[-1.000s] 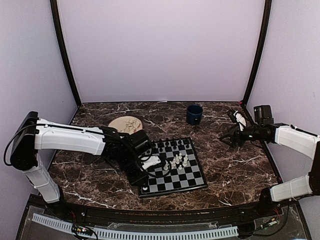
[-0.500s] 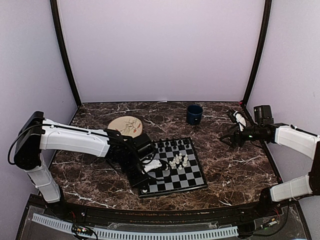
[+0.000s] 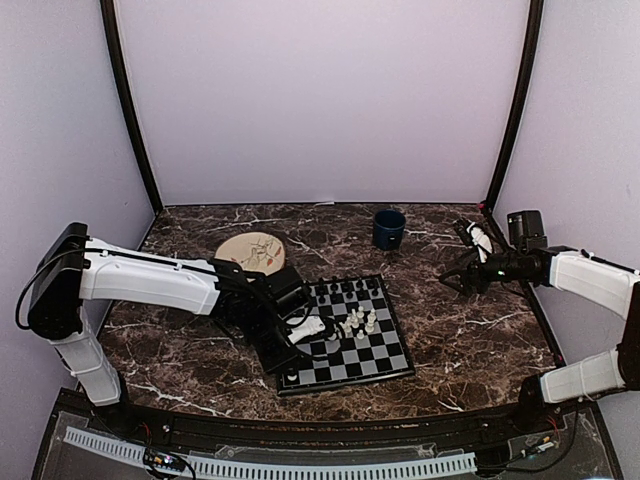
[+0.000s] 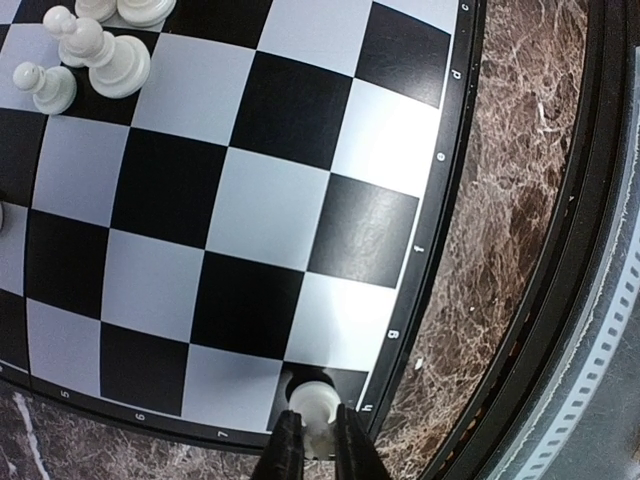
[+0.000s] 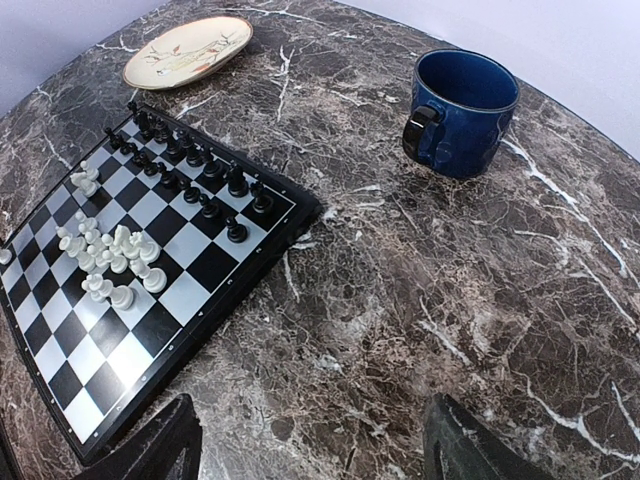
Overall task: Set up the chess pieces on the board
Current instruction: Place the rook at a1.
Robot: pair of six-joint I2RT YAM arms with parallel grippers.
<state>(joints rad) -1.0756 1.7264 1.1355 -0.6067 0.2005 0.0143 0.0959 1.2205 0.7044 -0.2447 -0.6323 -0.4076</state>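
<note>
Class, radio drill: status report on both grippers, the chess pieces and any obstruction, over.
Left gripper shut on white piece at board corner. Right gripper open, empty, off board. Other white pieces clustered mid-board. Nothing blocking the corner.

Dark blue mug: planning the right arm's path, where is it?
Top view: the dark blue mug stands beyond the chequered board's far right corner, right of the round beige plate.

White piece (image 4: 314,400): base hidden behind left tool (image 4: 317,428) (2 fingers (image 4: 286,456) cropped below); board (image 4: 250,210) cut off.
</note>
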